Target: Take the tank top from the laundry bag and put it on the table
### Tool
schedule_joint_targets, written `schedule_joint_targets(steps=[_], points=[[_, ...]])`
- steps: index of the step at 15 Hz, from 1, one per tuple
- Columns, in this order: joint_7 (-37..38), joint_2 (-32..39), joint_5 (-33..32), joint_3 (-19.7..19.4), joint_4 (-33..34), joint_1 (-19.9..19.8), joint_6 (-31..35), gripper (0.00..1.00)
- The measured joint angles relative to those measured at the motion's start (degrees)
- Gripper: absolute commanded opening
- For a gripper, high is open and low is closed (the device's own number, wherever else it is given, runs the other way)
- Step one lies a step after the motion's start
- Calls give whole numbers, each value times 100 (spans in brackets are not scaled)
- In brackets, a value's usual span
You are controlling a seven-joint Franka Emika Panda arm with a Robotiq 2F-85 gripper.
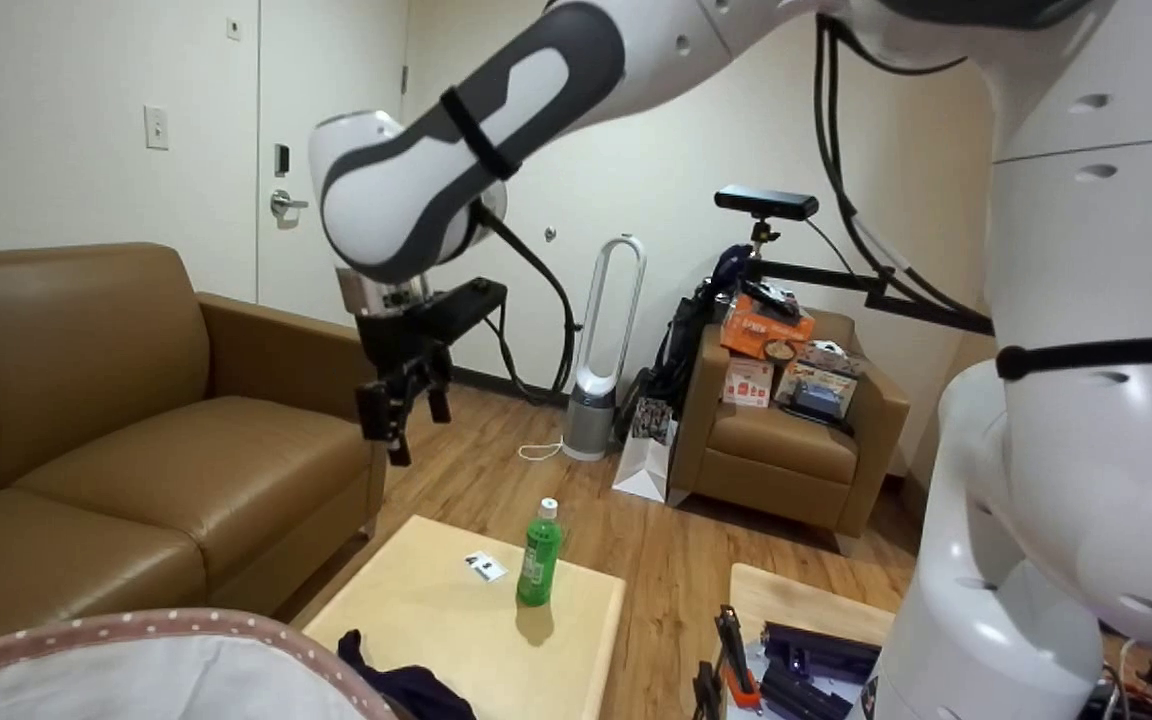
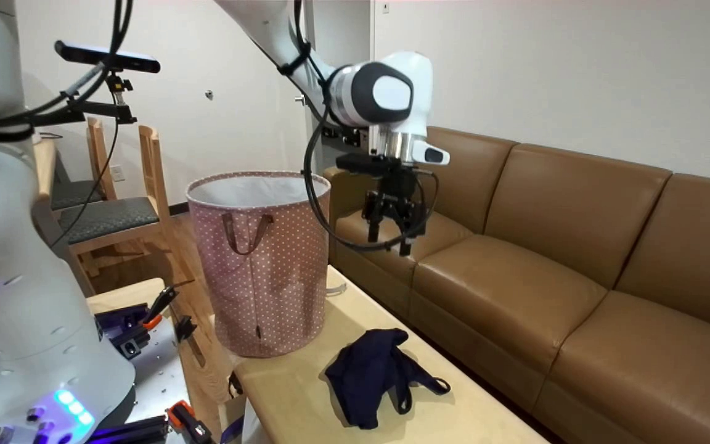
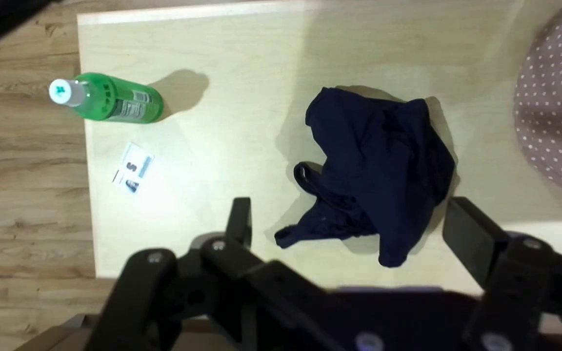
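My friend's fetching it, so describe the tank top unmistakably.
Find the brown sofa, then the light wood table alongside. On it, between the polka-dot laundry bag and green bottle, lies the tank top: dark navy, crumpled cloth with looped straps, unlike either neighbour.

In the wrist view the light wood table (image 3: 247, 58) bears the rumpled tank top (image 3: 378, 156); around it, a card (image 3: 134, 165) at nine o'clock, an upright green bottle (image 3: 125, 102) toward ten, the laundry bag (image 3: 561, 105) toward two
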Motion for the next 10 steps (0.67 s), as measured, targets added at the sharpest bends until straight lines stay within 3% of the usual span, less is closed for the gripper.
schedule_joint_targets(steps=[5,10], points=[[119,-1204,483,485,-12,159,-296,100],[453,-1556,898,843,3,396,-300,100]])
